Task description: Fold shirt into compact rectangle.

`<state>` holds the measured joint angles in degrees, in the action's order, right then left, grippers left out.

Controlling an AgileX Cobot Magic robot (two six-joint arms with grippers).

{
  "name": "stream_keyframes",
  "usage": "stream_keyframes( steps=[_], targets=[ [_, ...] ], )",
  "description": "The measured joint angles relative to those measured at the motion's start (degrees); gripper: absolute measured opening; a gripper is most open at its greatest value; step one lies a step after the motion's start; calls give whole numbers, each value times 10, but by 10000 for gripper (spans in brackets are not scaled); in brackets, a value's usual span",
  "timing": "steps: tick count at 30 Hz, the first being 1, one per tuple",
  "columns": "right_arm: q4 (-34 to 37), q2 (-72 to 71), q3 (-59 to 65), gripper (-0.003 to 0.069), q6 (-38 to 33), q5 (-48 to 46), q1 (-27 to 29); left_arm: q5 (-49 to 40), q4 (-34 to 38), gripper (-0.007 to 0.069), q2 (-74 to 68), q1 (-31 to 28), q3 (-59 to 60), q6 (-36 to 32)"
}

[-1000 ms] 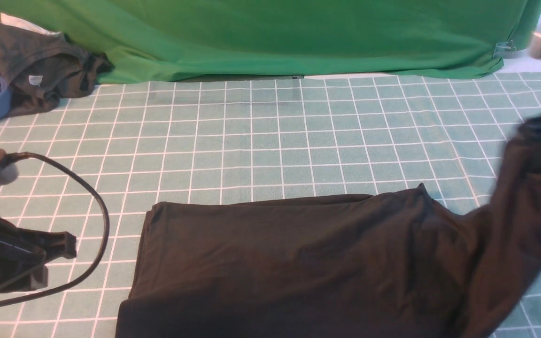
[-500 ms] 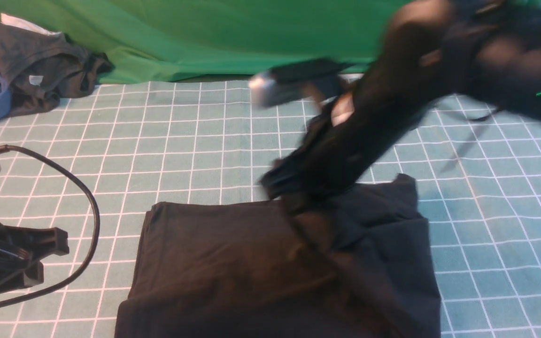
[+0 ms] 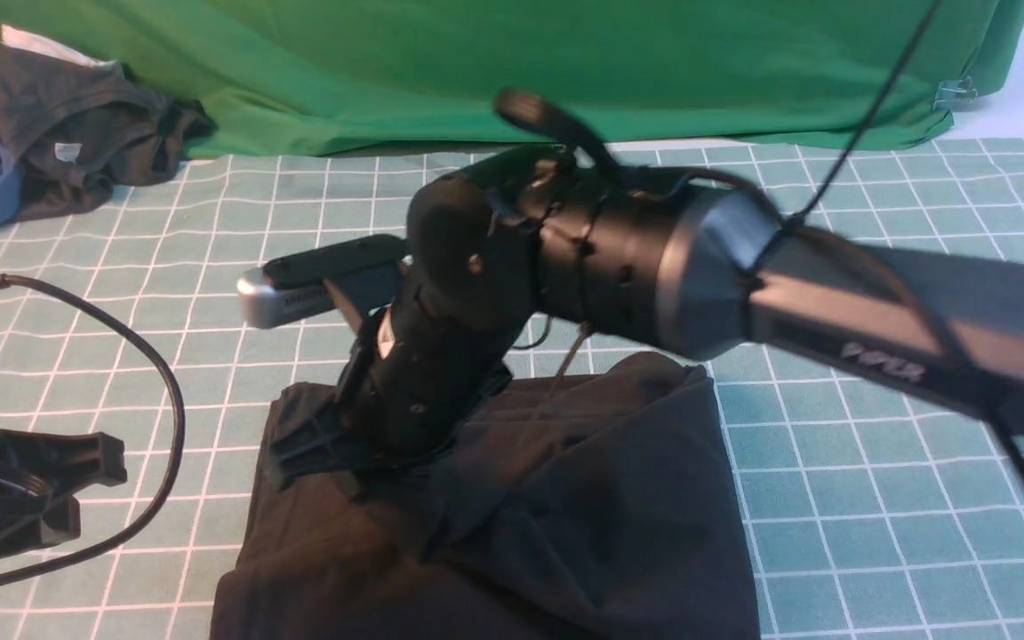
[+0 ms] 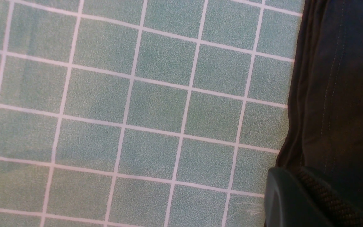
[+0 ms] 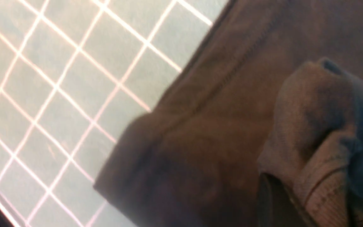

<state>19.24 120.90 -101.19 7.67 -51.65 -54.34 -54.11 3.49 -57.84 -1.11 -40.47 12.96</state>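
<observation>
front view faces forward; both wrist views closely overlook shirt point(image 3: 610, 498).

The black shirt point(image 3: 583, 498) lies folded on the gridded mat point(image 3: 832, 498), top layer rumpled.

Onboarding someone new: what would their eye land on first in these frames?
The right arm stretches in from the right across the middle of the front view, its right gripper down on the black shirt at the near centre, a fold bunched at its fingers. Behind runs a bright green cloth; a dark garment heaps far left.
</observation>
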Motion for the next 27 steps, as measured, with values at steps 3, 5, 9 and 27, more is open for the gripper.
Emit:
stream_keyframes(
  steps=[3, 5, 9, 27],
  targets=[
    [38, 14, -4, 268, 8, 24, -1, 0, 0, 6, 1, 0, 0, 0],
    [52, 16, -6, 363, 1, 31, -1, 1, 0, 6, 2, 0, 0, 0],
    [60, 13, -32, 491, -48, -5, 3, 1, 0, 6, 2, 0, 0, 0],
    [-131, -168, 65, 20, -98, -176, 91, -1, 153, 6, 2, 0, 0, -90]
  ],
)
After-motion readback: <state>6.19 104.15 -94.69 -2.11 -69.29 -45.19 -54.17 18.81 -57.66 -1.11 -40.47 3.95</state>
